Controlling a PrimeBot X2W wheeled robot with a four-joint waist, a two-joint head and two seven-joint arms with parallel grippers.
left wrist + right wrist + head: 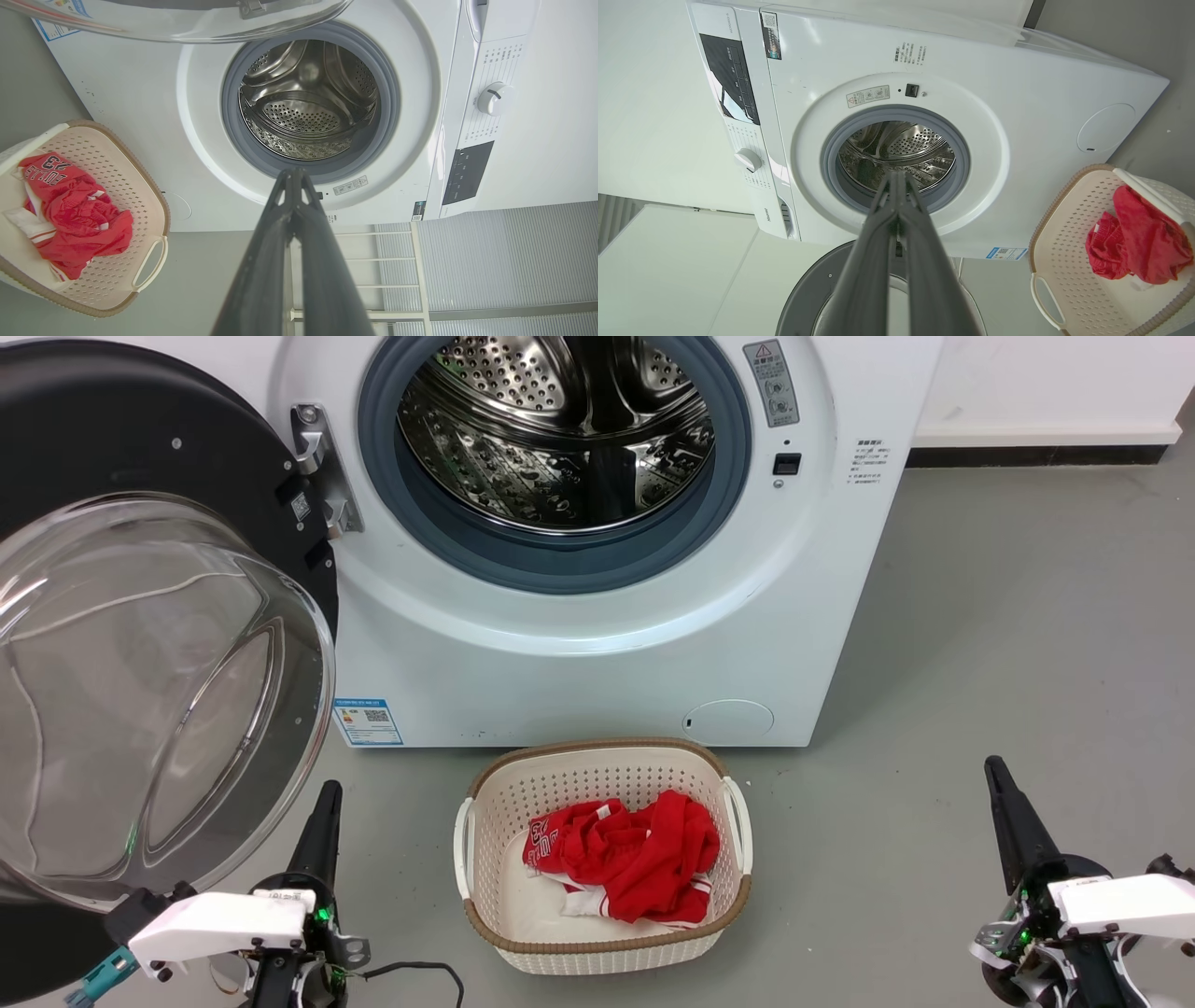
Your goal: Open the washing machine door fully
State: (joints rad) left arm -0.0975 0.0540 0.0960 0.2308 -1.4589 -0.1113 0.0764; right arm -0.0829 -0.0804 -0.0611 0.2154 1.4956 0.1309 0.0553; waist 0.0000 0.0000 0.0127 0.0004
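Left claw point(329, 791) and right claw point(995, 765): each a pair of long dark fingers point(261, 270), tapering, with small triangular cut-outs near the tips. White wrist shells point(219, 919) — green lights point(322, 915) beside them. Left wrist: looped black cable point(420, 971), teal plug point(98, 980).

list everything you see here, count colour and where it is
washer: one, white, back centre
door: one, black with clear bowl, swung open at left
drum: one, steel, inside washer
sticker: one, blue, washer's lower left corner
basket: one, beige, on floor before washer
clothing: one heap, red and white, in basket
floor: grey
left gripper: one, dark, shut, lower left by door
right gripper: one, dark, shut, lower right
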